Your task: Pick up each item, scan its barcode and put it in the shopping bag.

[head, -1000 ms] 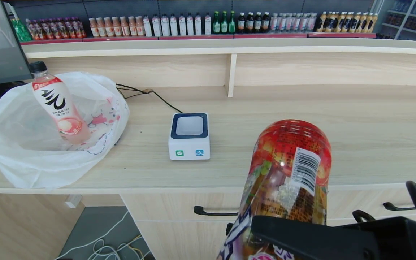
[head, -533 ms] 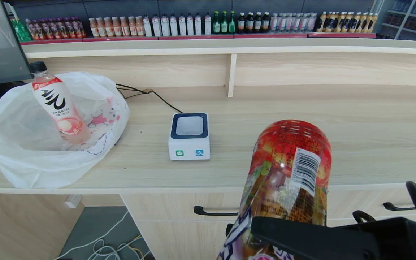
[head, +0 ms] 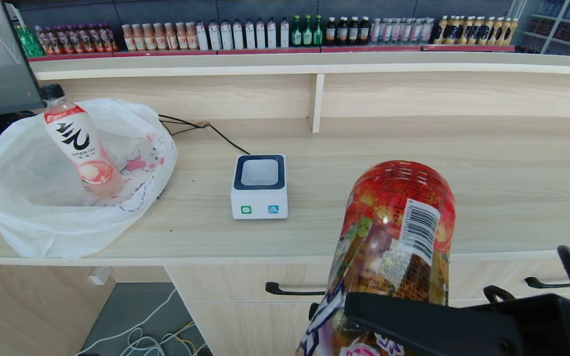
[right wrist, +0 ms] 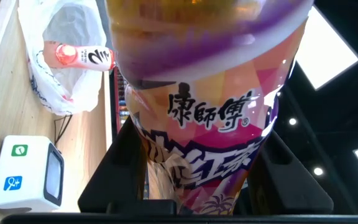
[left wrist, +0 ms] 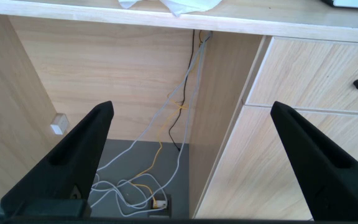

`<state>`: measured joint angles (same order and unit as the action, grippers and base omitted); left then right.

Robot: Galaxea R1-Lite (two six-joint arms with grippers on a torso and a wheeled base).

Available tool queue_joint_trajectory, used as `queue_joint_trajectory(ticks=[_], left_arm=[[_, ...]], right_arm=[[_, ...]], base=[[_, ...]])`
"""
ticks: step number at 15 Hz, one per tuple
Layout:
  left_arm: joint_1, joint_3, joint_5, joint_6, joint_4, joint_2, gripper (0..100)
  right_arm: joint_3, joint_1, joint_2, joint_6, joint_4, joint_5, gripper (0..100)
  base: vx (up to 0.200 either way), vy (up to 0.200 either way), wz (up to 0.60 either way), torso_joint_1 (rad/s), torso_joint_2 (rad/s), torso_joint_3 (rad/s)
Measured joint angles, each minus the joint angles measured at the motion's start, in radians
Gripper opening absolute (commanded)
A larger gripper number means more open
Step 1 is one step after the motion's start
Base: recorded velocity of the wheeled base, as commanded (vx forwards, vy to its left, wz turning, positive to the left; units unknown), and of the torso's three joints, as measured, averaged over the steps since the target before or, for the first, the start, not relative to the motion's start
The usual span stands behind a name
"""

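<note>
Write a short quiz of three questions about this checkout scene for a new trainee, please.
1. True or false: the pink bottle is inside the shopping bag.
2. What does the right end effector grip? A) a can B) the big bottle with a barcode C) nothing
3. Fill in: the left end effector, held in front of the counter, is ____ (open or shut).

Key: 1 true; 2 B; 3 open.
</note>
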<state>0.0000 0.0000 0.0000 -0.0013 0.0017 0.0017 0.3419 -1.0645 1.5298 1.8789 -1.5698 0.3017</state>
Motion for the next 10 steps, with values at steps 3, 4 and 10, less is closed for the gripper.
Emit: queue_joint_trajectory(ticks=[3, 4, 10], left_arm=[[0.0, 0.0, 0.0, 0.0, 0.0, 0.0, 100], [0.0, 0.0, 0.0, 0.0, 0.0, 0.0, 100], [0.0, 0.0, 0.0, 0.0, 0.0, 0.0, 100]], right_arm=[[0.0, 0.0, 0.0, 0.0, 0.0, 0.0, 0], [0.0, 0.0, 0.0, 0.0, 0.0, 0.0, 0], [0.001, 0.001, -0.025, -0.022, 0.001, 0.0, 0]], base=[[0.0, 0.0, 0.0, 0.0, 0.0, 0.0], [0.0, 0.0, 0.0, 0.0, 0.0, 0.0], [0.0, 0.0, 0.0, 0.0, 0.0, 0.0]])
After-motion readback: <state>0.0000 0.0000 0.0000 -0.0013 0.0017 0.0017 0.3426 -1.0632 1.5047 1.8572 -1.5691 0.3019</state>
